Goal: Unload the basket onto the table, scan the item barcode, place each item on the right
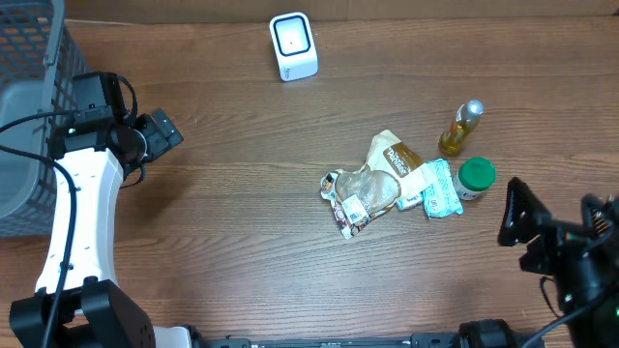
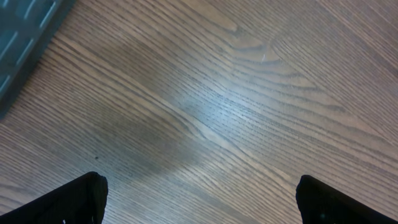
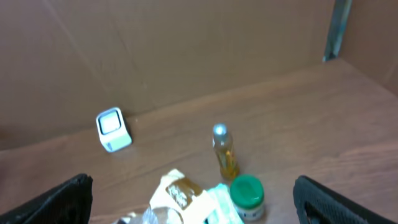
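Overhead and wrist views, two arms at a wooden table.

I count one barcode scanner, a small white unit standing alone near the far edge, well apart from everything else. I count five items in one cluster on the right half of the table. There are three packets, one bottle and one jar.

- The tan snack packet lies across the clear bag, and the teal-and-white packet touches its right side.
- The bottle of yellow liquid stands upright just behind the packets.
- The green-lidded jar stands upright, touching the teal-and-white packet.

The jar is the item nearest the right gripper and stands between it and the packets. I cannot make out a barcode on any item.

One grey mesh basket sits at the left edge, just beside the left arm.

I see the left gripper over bare wood near the basket, its jaws spread wide and holding nothing. The right gripper, at the near right, is likewise fully spread and holds nothing. Its wrist camera faces the cluster and the scanner beyond.
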Motion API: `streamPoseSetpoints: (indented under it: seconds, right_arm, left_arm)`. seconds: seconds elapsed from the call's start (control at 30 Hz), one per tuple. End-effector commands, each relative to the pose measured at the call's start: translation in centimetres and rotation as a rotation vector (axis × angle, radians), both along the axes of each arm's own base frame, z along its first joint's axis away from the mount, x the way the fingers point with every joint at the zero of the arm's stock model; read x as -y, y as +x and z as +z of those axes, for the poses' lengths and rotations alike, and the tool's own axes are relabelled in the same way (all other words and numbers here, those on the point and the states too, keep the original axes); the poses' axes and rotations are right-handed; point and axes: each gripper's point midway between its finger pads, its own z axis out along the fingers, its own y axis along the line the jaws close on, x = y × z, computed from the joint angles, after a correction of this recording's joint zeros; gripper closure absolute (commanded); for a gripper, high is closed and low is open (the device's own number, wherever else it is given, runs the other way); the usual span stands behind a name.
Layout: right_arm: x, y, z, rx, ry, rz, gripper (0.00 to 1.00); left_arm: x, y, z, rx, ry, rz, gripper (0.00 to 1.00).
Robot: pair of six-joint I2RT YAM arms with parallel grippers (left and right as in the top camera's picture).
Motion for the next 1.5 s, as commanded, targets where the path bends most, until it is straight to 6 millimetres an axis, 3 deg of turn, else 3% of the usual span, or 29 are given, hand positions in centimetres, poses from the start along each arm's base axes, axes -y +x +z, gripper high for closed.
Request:
streamPoseSetpoints:
  seconds: [0.0,0.2,0.33,0.47,0.8,1.27,1.47]
  right_arm:
    - [0.0,0.1,-1.6,0.053,0.008,0.002,0.00]
    - [-0.6,1.1,-0.1,0.391,0.022,0.043,0.00]
    - [-1.6,0.7,1.7,0.634,0.013,0.104,0.00]
    - [-2.2,0.2,2.1,0.810,-0.002,0.145,0.00]
    - [-2.2,1.9,-3.8,0.809,-0.001,0.144,0.00]
    - [-3.0,5.2,-12.1,0.630,0.035,0.174,0.00]
    - [-3.0,6.3,-16.6,0.441,0.046,0.171,0.00]
  left_arm:
    - [0.1,0.1,1.1,0.030,0.010,-0.017,0.01]
    - [0.1,0.1,1.1,0.030,0.010,-0.017,0.00]
    - [0.1,0.1,1.1,0.030,0.010,-0.017,0.00]
    - [0.1,0.1,1.1,0.030,0.010,-0.017,0.00]
    - [0.1,0.1,1.1,0.030,0.010,-0.017,0.00]
    - [0.1,0.1,1.1,0.030,0.010,-0.017,0.01]
    - [0.1,0.1,1.1,0.030,0.010,-0.017,0.00]
